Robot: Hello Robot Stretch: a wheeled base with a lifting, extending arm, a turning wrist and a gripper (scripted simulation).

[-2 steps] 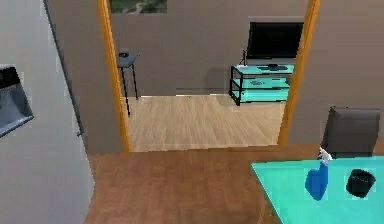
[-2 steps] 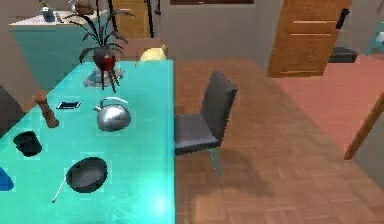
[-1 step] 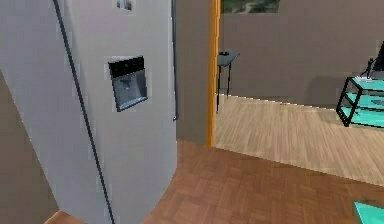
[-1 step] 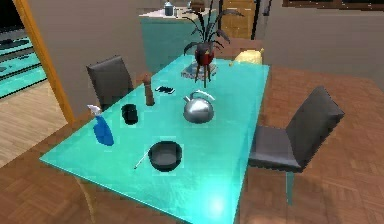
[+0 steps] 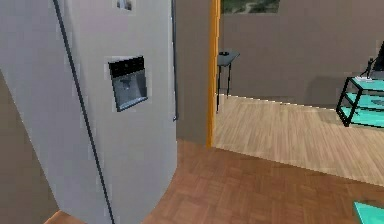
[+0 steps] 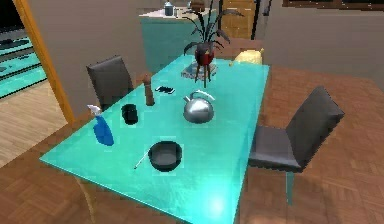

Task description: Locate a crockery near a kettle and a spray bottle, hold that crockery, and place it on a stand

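The blue spray bottle (image 6: 103, 130) is standing at the left of the surface (image 6: 235, 140), a dark cup (image 6: 129, 114) just right of it and the kettle (image 6: 198, 107) farther right. The locating step is seemingly wrapping up, so reaching for that cup is coming next. I cannot tell the gripper's state.

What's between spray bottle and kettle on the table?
A black mug, in the arm side view, between the spray bottle and kettle.

Standing here, I can read no word, number or sign. The fridge's dispenser panel (image 5: 127, 82) shows no legible print, and any label on the blue spray bottle (image 6: 103, 130) on the turquoise table (image 6: 235, 120) is too small to make out.
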